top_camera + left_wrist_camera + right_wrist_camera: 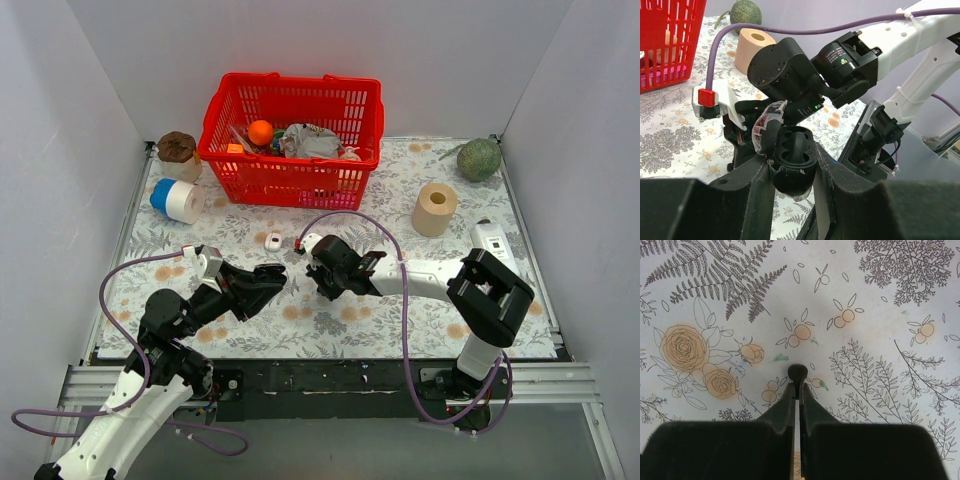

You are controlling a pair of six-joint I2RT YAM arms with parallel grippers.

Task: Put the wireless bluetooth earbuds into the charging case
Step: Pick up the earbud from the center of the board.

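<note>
Earbud [797, 372], small and black, is pinched at the very tips of the right tool [797, 386], which is clenched on it above the floral bench [880, 300], apparently so that it can be lowered cleanly into a socket. The open charging case [795, 145] is grasped by the left tool [791, 161] and tilted toward the right tool with its lid [767, 131] swung back, so the sockets are presented. A wide gap is left between the two tools, the left held high above the right, and the red basket [300, 185], a small white object [273, 241] and the paper roll [435, 208] are seen well apart behind them.
</note>
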